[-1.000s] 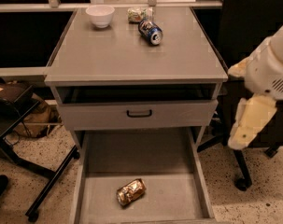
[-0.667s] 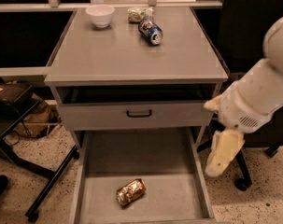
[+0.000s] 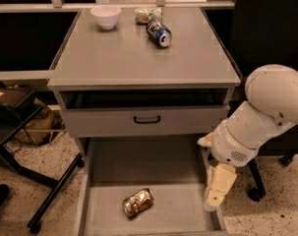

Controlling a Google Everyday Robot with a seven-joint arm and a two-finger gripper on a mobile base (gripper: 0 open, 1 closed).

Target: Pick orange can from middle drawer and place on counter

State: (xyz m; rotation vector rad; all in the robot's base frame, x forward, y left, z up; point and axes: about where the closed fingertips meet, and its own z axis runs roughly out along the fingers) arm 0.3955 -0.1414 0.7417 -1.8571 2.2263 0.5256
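Note:
The orange can point(image 3: 137, 202) lies on its side on the floor of the open middle drawer point(image 3: 178, 208), near its front. The grey counter point(image 3: 138, 58) tops the cabinet above. My gripper point(image 3: 216, 187) hangs from the white arm at the drawer's right wall, well to the right of the can and above the drawer floor, with nothing in it.
On the counter stand a white bowl point(image 3: 105, 16), a pale snack packet point(image 3: 146, 14) and a dark blue can point(image 3: 159, 33) on its side. A grey drawer front with a black handle point(image 3: 147, 119) sits above the open drawer. A black chair base point(image 3: 45, 191) stands at the left.
My arm has swung left and down, from beside the cabinet to over the drawer's right wall. The can has not moved.

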